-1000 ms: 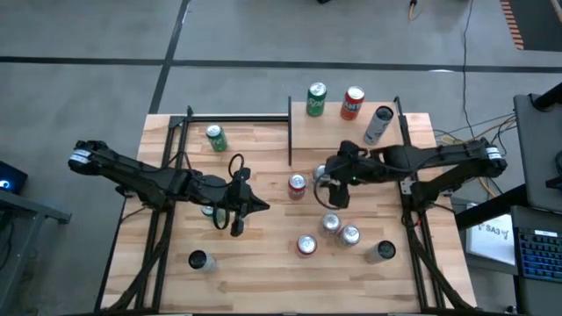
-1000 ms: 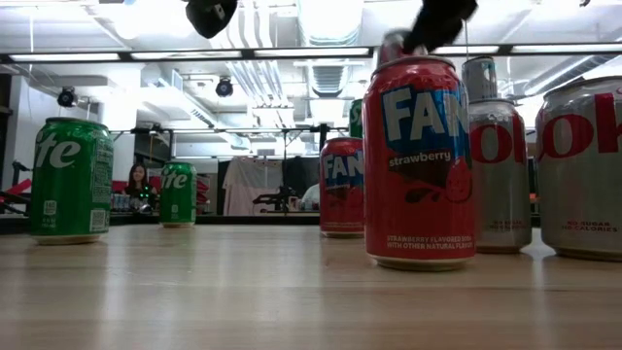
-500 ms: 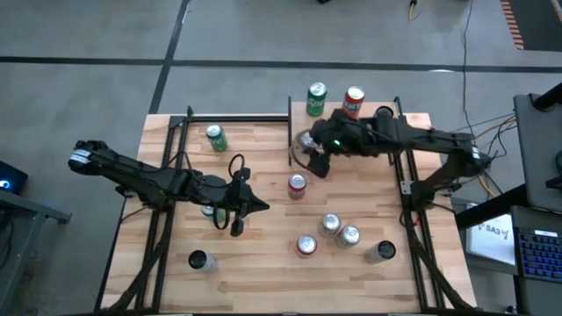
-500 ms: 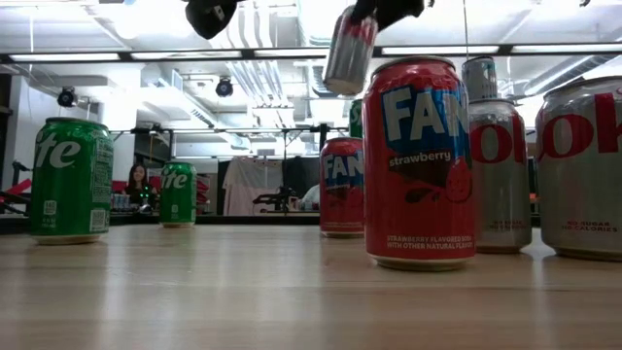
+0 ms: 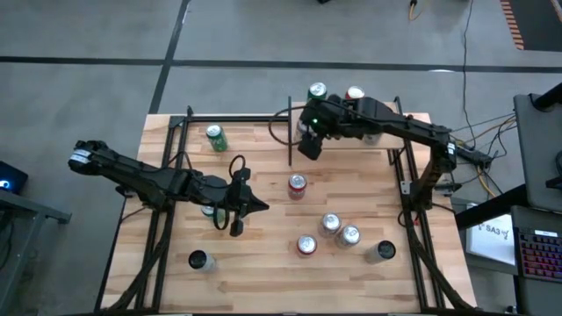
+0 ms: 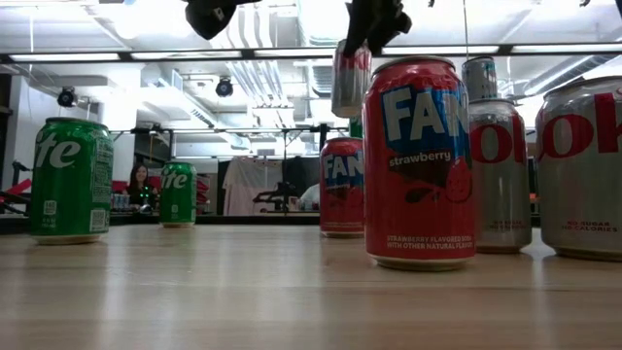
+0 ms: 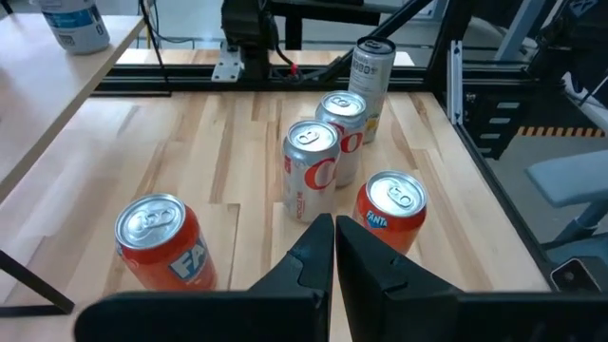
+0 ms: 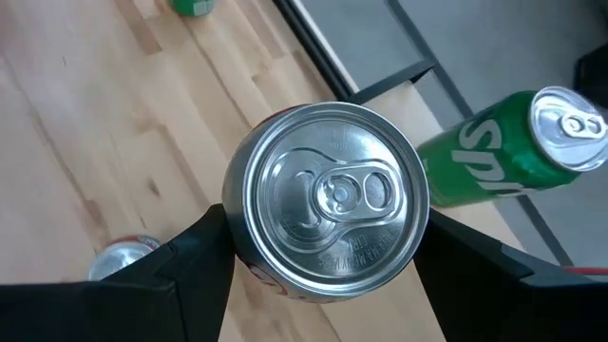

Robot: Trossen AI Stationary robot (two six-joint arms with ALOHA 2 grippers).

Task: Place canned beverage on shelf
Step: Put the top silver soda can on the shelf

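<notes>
A silver canned beverage with red lettering [image 8: 328, 214] hangs in the air with my right gripper [image 5: 309, 143] shut on it, over the left edge of the shelf [image 5: 351, 154]. The shelf is a light wood board with black posts at the table's far right. In the low view the can [image 6: 350, 78] hangs high above the tabletop. A green can [image 5: 316, 92] and a red can [image 5: 354, 94] stand on the shelf's far edge. My left gripper [image 5: 237, 219] hangs shut over the table's left middle, holding nothing. My right gripper pinches the can's side wall just below the top rim [image 8: 237, 261] between its two fingers [image 8: 465, 256], one on each opposite side. The fingers slant down from above. The can hangs below them, lifted clear, nearly upright, top toward the wrist.
A green can [image 5: 215, 138] stands far left, a red Fanta can [image 5: 297, 186] mid-table. Several cans [image 5: 331, 223] cluster near right, with a dark can [image 5: 198, 261] near left. Black frame bars [image 5: 290, 132] edge the shelf.
My right gripper has carried the silver can up and from the table's middle toward the far edge and somewhat left, to the shelf's left edge. The can was tilted on the way and now hangs closer to upright.
</notes>
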